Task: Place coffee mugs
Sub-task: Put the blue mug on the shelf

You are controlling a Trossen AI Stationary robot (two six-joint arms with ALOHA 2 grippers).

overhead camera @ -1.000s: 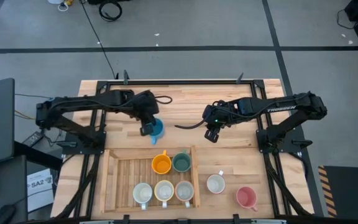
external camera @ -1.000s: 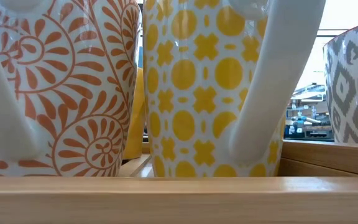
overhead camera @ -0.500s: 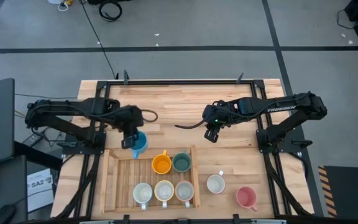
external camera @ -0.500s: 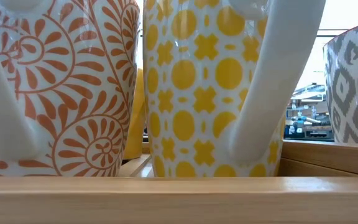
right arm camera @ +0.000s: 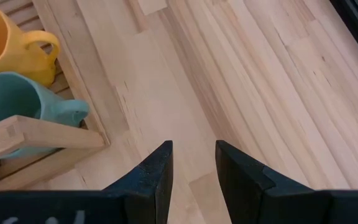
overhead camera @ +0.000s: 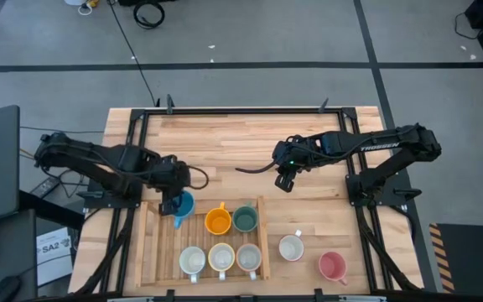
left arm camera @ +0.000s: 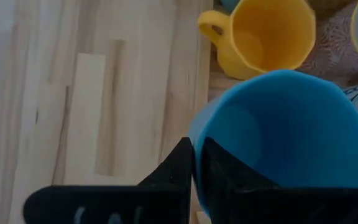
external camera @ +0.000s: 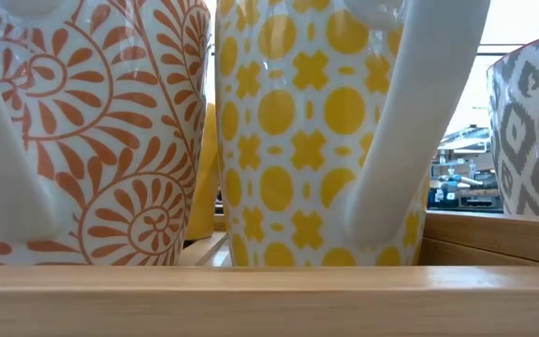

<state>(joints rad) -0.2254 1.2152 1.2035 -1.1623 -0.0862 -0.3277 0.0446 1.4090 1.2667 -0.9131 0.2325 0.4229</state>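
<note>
A blue mug point(overhead camera: 183, 204) hangs over the back-left corner of a wooden tray point(overhead camera: 151, 252), just beside an orange mug point(overhead camera: 217, 221). The left hand point(overhead camera: 174, 205) is pinched tight on its rim. This looks like the placing step: next it likely needs lowering into the free slot, clear of the tray rail, before letting go. The right hand point(overhead camera: 285, 180) waits mid-bench, fingers parted, holding nothing.
</note>
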